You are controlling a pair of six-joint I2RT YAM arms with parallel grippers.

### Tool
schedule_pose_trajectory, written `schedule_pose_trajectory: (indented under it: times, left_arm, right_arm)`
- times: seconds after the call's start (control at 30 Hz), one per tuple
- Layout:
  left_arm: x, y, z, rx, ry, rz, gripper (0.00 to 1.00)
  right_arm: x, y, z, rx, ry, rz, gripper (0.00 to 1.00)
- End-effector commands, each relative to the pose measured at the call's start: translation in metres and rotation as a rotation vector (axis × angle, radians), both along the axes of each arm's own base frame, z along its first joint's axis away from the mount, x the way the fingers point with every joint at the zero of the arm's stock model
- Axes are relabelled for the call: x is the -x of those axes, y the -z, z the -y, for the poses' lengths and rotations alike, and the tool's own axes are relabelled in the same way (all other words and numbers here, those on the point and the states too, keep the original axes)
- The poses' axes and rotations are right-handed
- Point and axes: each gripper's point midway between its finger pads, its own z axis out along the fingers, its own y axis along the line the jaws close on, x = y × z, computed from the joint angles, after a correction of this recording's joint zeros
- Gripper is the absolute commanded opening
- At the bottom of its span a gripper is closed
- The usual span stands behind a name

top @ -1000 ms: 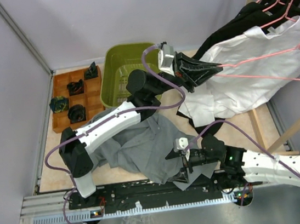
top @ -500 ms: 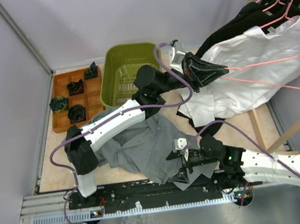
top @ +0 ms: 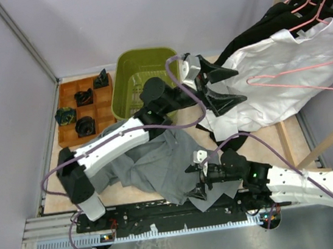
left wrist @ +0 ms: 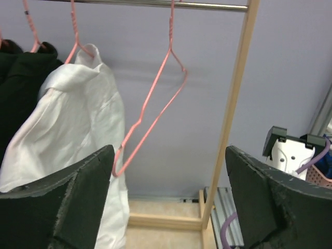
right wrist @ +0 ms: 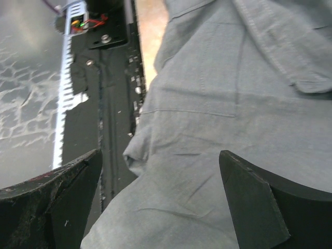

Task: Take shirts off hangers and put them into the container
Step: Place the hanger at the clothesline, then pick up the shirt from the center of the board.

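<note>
Grey shirt (top: 159, 162) lies on tan table (top: 50, 180), lilac walls (top: 110, 21) around; left claw (top: 226, 87), right claw (top: 195, 181) both apart

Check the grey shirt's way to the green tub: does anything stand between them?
Yes. The left arm stretches over the grey shirt and across the green tub's near right corner, its open pincer out by the white shirt. Nothing else visible lies between them.

pale lilac walls (top: 110, 21) close in a light wooden counter (top: 274, 147); a pale wooden rack pole (left wrist: 230, 114) stands upright along the right side.
</note>
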Motion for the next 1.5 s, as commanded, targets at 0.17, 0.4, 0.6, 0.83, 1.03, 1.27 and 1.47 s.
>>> schedule_pose_trajectory:
  times: [0.17,0.4,0.6,0.83,1.03,1.27,1.47]
  left_arm:
    - [-0.023,0.011,-0.119,-0.158,-0.426,0.007,0.99]
    - [-0.05,0.092,-0.237,-0.325,-0.874,-0.278,0.99]
    - [-0.044,0.14,-0.328,-0.328,-1.156,-0.555,0.99]
    - [-0.03,0.175,-0.366,-0.404,-1.262,-0.692,0.99]
    - [-0.039,0.17,-0.373,-0.526,-1.311,-0.645,0.99]
    - [-0.071,0.186,-0.396,-0.604,-1.355,-0.726,0.99]
    - [-0.087,0.207,-0.418,-0.692,-1.356,-0.761,0.99]
  right_arm:
    - [-0.044,-0.063,-0.005,-0.17,0.234,0.104,0.94]
    - [-0.07,-0.085,-0.017,-0.146,0.341,0.096,0.89]
    - [-0.117,-0.092,-0.036,-0.043,0.579,0.003,0.91]
    - [-0.159,-0.08,-0.054,0.07,0.849,-0.139,0.99]
    - [-0.184,-0.065,-0.068,0.204,0.911,-0.205,0.99]
    - [-0.195,-0.05,-0.075,0.282,0.912,-0.243,0.99]
    - [-0.194,-0.023,-0.072,0.391,0.883,-0.331,0.99]
